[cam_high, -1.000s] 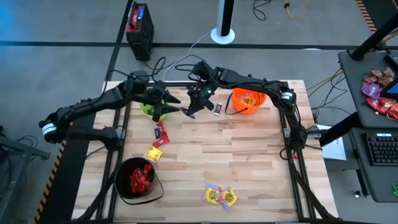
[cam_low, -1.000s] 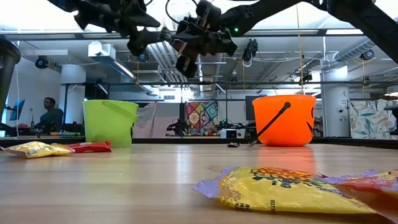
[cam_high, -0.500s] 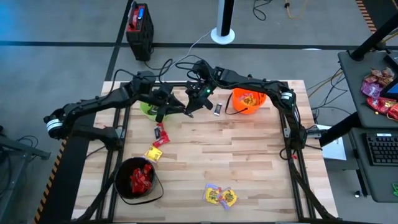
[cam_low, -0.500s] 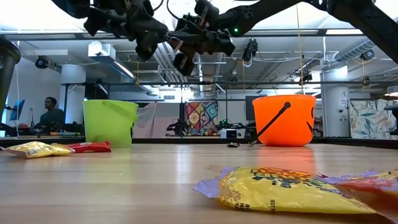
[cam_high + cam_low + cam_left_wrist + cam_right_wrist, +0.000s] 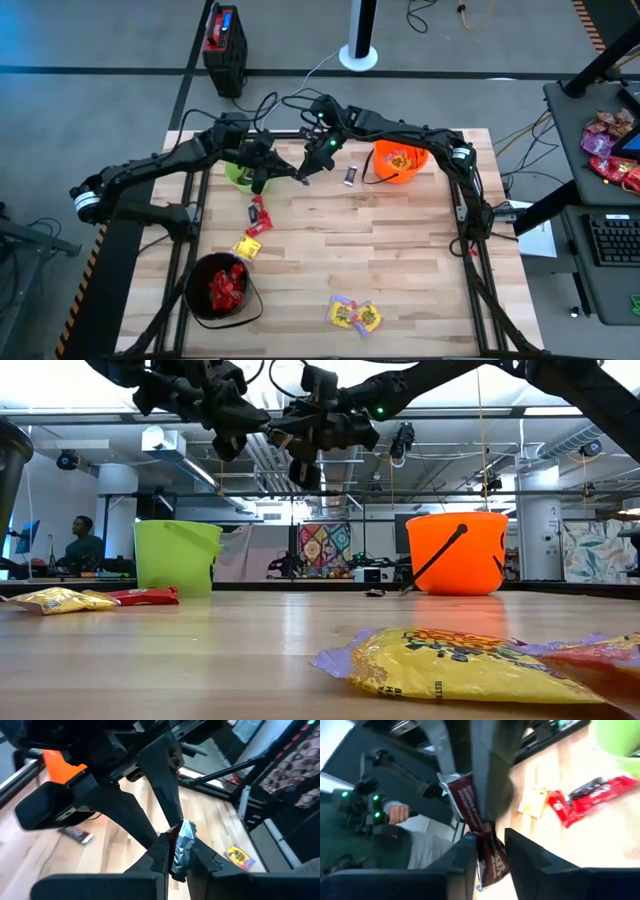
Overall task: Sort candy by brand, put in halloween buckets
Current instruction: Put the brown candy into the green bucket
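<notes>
Above the table's far middle, my left gripper (image 5: 288,174) and my right gripper (image 5: 309,168) meet tip to tip around one candy (image 5: 182,847) in a dark and silver wrapper. The left is shut on it. The right (image 5: 490,862) stands open with the candy's other end (image 5: 487,855) between its fingers. The green bucket (image 5: 178,557) stands under the left arm, the orange bucket (image 5: 400,162) at the far right, and the black bucket (image 5: 220,290) with red candies at the near left. Loose candies lie flat on the table: dark (image 5: 351,176), red (image 5: 260,215), yellow (image 5: 247,247). My left gripper pinches the candy's silver end (image 5: 184,837) between its two fingers, coming almost level from the table's left. The candy is lifted clear, high above the table. My right gripper has a finger on either side of the other end; whether they touch it, I cannot tell.
Two yellow candies (image 5: 355,316) lie near the table's front edge, close to the low camera (image 5: 470,665). Cables hang behind the arms at the far edge. A person (image 5: 80,545) sits in the room beyond. Bare wood lies at the middle and near right.
My left gripper, wide open a second ago, has shut on the candy held out by my right gripper. My right gripper has rolled about its own line. The candy has stayed in the air between them.
</notes>
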{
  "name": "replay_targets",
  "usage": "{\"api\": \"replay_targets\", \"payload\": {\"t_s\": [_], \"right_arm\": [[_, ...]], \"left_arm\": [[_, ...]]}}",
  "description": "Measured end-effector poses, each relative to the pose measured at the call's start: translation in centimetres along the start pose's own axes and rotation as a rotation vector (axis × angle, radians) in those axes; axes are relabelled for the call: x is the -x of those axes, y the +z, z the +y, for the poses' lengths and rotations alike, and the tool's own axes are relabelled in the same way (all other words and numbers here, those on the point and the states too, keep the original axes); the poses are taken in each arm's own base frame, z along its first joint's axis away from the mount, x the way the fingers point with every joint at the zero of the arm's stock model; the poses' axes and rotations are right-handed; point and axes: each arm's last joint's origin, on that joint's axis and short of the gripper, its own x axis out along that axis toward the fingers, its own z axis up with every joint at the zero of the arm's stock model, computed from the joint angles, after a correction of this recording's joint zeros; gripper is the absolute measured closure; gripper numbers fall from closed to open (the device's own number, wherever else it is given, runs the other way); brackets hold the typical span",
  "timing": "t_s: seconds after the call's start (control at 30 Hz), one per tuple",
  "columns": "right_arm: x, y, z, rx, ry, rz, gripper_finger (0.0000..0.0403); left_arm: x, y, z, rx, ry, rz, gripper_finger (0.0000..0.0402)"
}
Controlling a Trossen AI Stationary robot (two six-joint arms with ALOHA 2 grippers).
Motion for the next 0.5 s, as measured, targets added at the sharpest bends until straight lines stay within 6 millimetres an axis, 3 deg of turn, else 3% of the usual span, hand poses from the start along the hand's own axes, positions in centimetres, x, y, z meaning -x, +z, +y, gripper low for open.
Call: {"api": "replay_targets", "payload": {"t_s": [0.23, 0.4, 0.5], "right_arm": [[2.3, 0.5, -1.3, -0.06, -0.077, -0.059, 0.0256], [4.3, 0.7, -2.5, -0.168, -0.196, -0.129, 0.0236], [4.9, 0.8, -2.8, -0.175, -0.237, -0.152, 0.0236]], "left_arm": [[1.6, 1.0, -0.2, 0.039, 0.157, 0.143, 0.0387], [4.2, 0.3, 0.4, 0.064, 0.648, 0.469, 0.0387], [5.2, -1.2, 2.0, 0.133, 0.765, 0.641, 0.0387]]}}
